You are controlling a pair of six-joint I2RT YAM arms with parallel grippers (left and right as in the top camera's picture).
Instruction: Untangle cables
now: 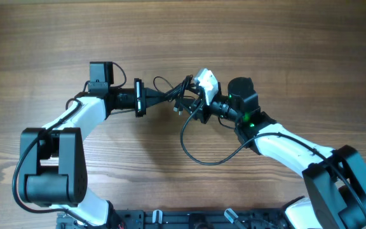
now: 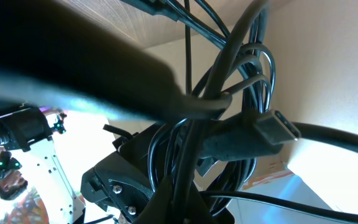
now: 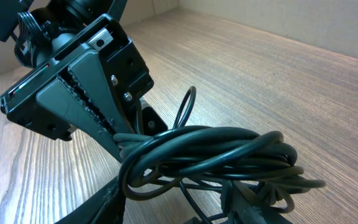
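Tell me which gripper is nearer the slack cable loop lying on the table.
Right. The right gripper is just beside the upper end of the cable loop; the left gripper is farther away, across the tangled bundle, clamped on it.

Tangled cables [image 1: 184,141] between left end effector [image 1: 159,97], right end effector [image 1: 188,105].

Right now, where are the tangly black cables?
In the overhead view, the cables are bunched between the left gripper and the right gripper, near the middle of the table, one loop trailing toward the right arm.
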